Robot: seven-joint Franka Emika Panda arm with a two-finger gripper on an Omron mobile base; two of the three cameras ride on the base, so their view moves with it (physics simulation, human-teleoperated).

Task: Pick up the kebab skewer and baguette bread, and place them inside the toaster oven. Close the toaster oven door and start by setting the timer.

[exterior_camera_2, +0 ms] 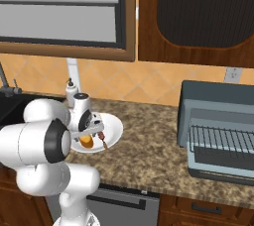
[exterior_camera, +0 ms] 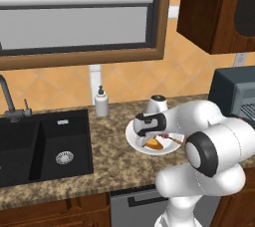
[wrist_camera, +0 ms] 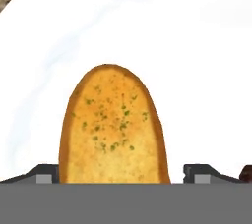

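Straddling baguette bread [wrist_camera: 114,127], pincer [wrist_camera: 121,173] open, white plate [wrist_camera: 197,61] around

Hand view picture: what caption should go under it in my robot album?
Open jaws straddle the baguette bread lying on the white plate, ready to close.

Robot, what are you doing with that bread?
The arm has its open gripper down over the white plate, one finger on each side of the baguette, not yet squeezing it. The skewer lies on the plate too. The toaster oven waits with its door down.
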